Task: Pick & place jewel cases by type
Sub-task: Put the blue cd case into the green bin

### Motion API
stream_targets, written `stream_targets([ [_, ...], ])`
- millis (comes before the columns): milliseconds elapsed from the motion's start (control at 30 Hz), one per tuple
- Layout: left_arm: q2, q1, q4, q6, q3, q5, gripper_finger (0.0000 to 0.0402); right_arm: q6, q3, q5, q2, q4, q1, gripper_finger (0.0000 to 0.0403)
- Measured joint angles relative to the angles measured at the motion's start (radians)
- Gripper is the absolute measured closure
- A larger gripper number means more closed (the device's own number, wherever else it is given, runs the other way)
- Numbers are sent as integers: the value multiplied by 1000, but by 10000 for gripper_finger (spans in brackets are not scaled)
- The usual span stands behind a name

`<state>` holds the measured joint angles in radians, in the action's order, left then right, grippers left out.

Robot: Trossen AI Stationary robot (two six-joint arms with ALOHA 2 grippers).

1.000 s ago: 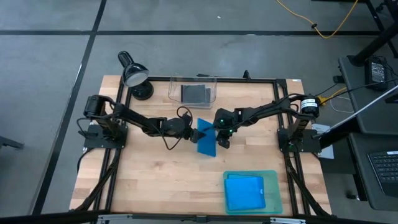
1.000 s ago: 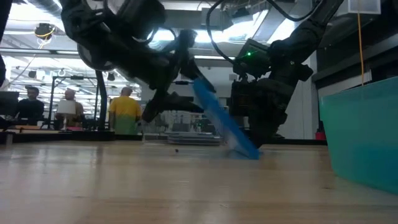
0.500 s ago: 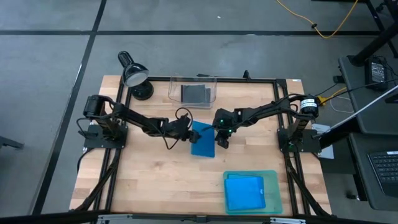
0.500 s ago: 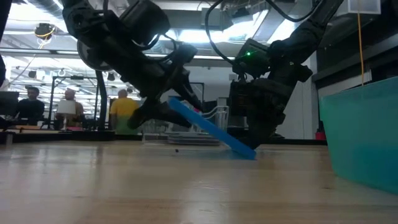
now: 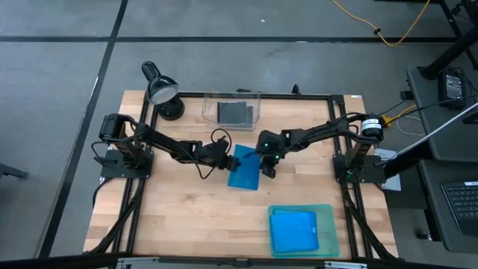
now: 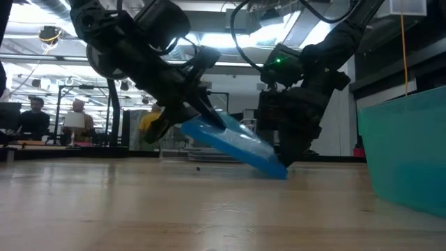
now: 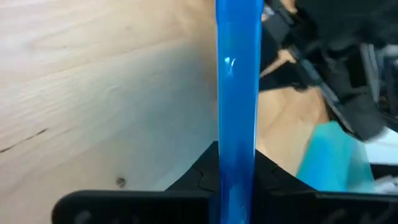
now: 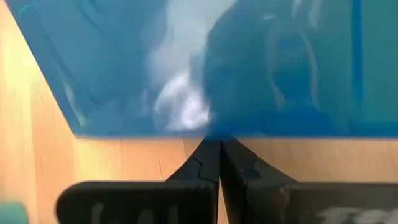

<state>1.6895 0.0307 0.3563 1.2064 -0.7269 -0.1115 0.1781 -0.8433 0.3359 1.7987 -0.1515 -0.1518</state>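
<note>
high view: at frame centre the translucent blue rectangular jewel case (image 5: pixel 244 169) has dropped from steeply tilted to a shallow lean. the left gripper (image 5: pixel 226 158) has just closed from wide open onto its left edge, so a lift looks ready. the right gripper (image 5: pixel 267 169), fingers shut and empty, props the right edge.

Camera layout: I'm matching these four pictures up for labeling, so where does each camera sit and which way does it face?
High view: overhead, straight down on the table; both arms show.
Low view: table-top height, level into the room; both arms drop from above.
Left wrist view: along the left gripper, shut on the blue jewel case seen edge-on.
Right wrist view: past the shut right gripper at that case's face.
Shared: all four show the tilted blue case, one edge on the table.
</note>
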Motion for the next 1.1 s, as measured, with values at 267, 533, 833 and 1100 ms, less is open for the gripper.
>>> stream_targets([
  [267,-100,0,-47,-119,1,-6,379,-53,5,-80,-150,-196,-33,398],
  [533,-275,0,-130,-200,2,-69,381,-27,5,-151,-321,-312,-66,398],
  [833,-485,0,-141,-293,2,-151,384,9,3,-194,-482,-307,-68,398],
  [1100,-648,0,-141,-414,2,-161,383,-4,2,-283,-703,-296,-67,398],
])
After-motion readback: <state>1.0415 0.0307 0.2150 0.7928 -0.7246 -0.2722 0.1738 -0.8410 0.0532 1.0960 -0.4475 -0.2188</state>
